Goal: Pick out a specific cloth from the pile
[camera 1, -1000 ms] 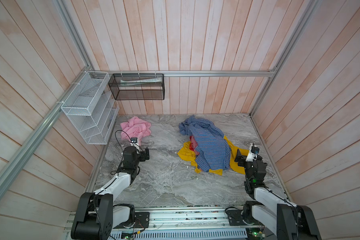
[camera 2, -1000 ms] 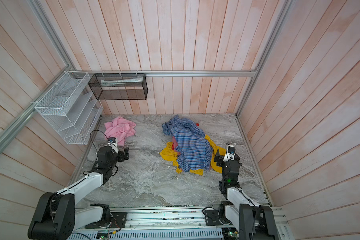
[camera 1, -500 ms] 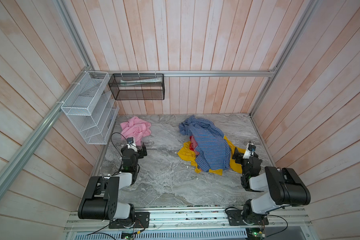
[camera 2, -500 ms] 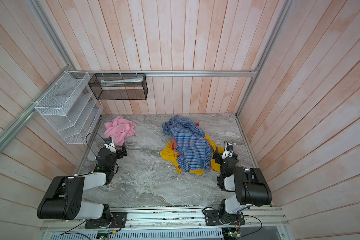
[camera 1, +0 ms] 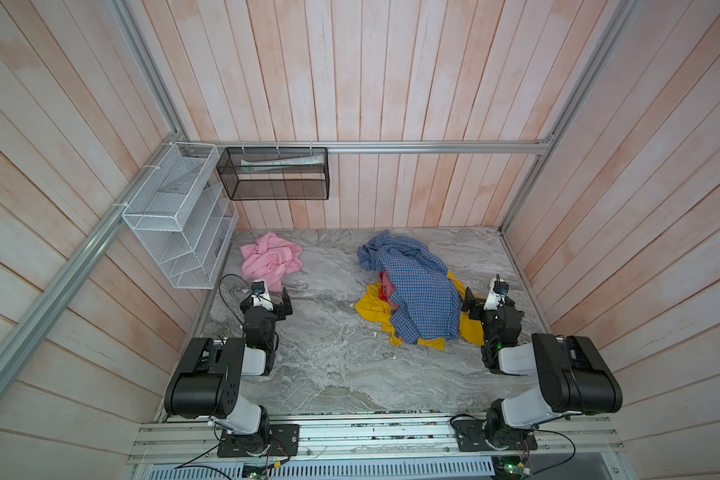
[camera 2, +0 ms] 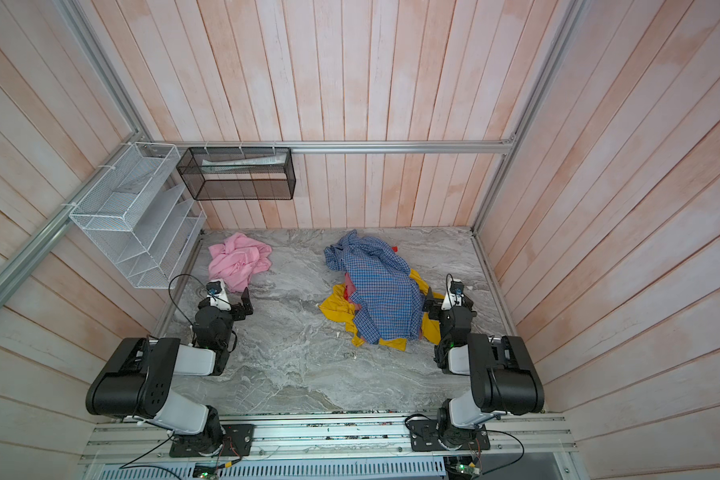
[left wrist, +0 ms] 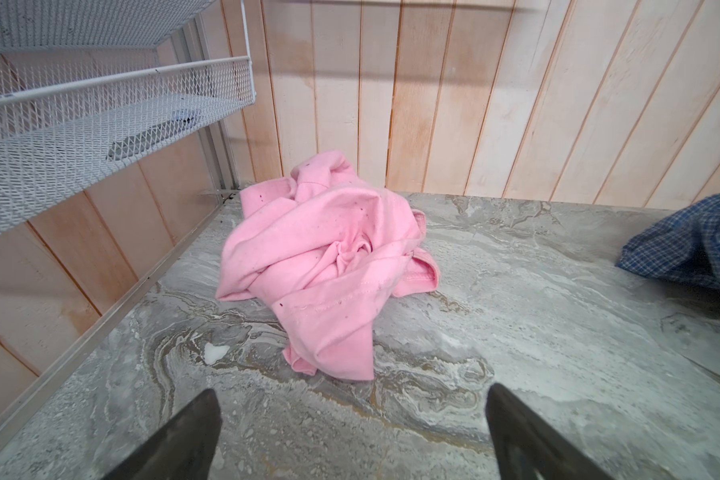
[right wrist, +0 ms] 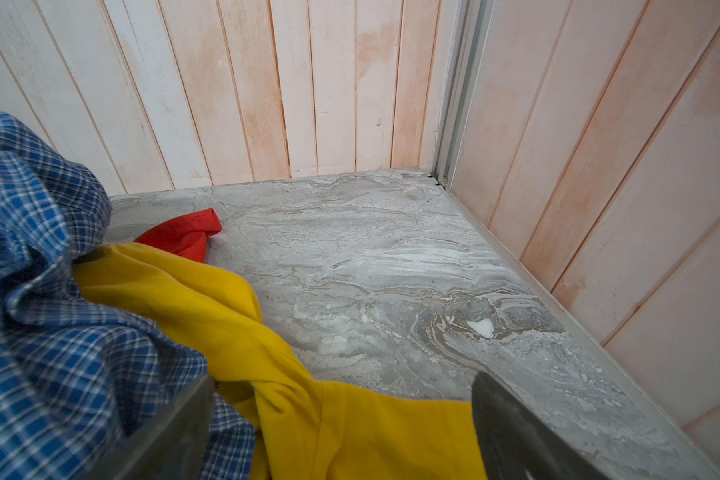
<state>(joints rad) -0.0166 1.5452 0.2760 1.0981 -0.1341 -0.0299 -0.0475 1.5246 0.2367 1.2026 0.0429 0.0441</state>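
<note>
Arms (camera 1: 208,374) folded back. Left end effector (left wrist: 350,399) and right end effector (right wrist: 341,380) gape wide, empty. One cloth (camera 1: 270,259) far-left corner, one pile (camera 1: 416,299) slightly right of centre; surface (camera 1: 329,353) bare between.

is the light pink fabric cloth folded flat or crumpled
Crumpled: the light pink fabric cloth sits bunched in twisted wrinkles, not spread flat.

The cloth (camera 1: 269,259) lies back-left, near the rack (camera 1: 171,232); the pile (camera 1: 416,299) sits right — well apart.
</note>
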